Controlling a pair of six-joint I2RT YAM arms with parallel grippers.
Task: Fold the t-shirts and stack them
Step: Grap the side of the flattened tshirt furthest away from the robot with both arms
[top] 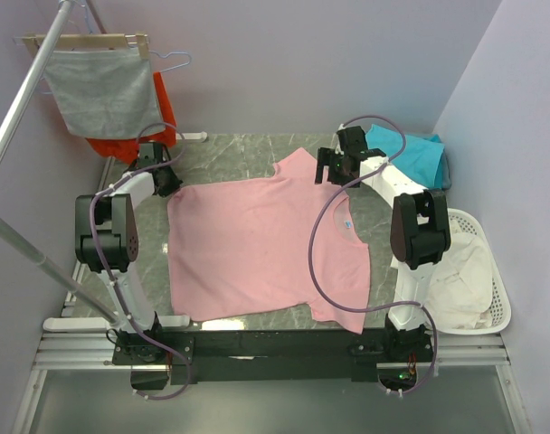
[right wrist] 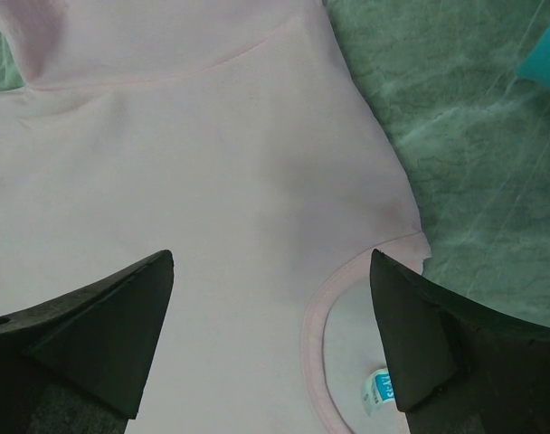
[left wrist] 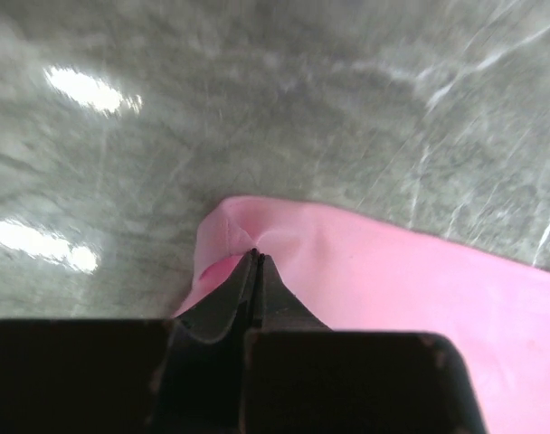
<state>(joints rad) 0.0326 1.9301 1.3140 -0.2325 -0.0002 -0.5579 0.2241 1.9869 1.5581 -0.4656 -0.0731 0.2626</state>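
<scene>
The light pink cotton short-sleeved t-shirt (top: 257,244) lies spread flat across the middle of the grey-green marbled table (top: 239,149), collar to the right and hem to the left. My left gripper (left wrist: 255,260) sits low on the far-left hem corner, tips pressed together and pinching a small pucker of pink cloth. My right gripper (right wrist: 270,271) hangs over the far shoulder, just beside the round ribbed collar (right wrist: 313,334), its black fingers (right wrist: 121,316) spread wide with nothing between them. I read this as the opening of the first fold, with one far corner caught and the other not yet. To do it well I would lower the right gripper onto the far shoulder edge rather than the neck ribbing. Then I would raise both ends to the same height and carry them toward the near side in step, so the crease runs straight. The left pinch looks shallow, so I would pull gently and keep the lift low. The teal-turquoise t-shirts (top: 415,154) lie at the far right, close beside the right gripper.
</scene>
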